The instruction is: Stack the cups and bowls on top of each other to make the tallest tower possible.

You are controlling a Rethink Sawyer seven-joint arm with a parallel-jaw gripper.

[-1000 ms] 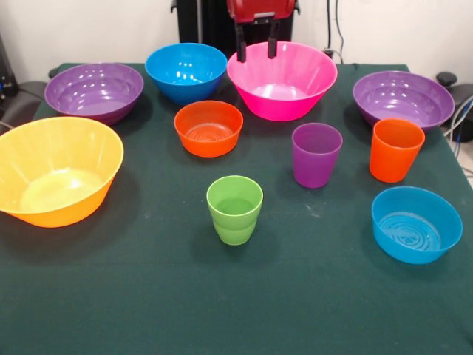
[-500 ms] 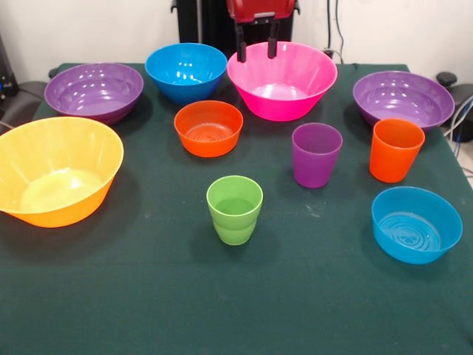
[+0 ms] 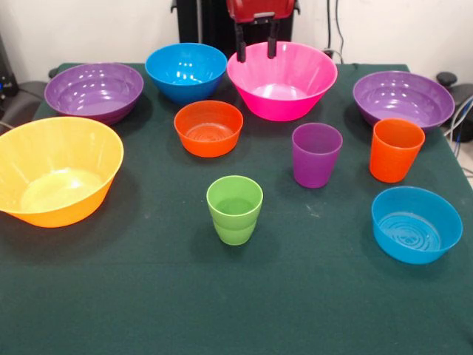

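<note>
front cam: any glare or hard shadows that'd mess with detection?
Front view: light is even, and soft shadows lie close beside each item on the green cloth. White highlights streak the pink bowl, the two purple bowls and the medium blue bowl. The claw shows dark at the top edge.

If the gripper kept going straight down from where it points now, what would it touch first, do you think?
Most likely the pink bowl: the open gripper hangs with its fingertips over the bowl's far rim. With only this one view, depth is uncertain, so it might pass just behind.

No visible change at all from the earlier pictures to this moment.
</note>
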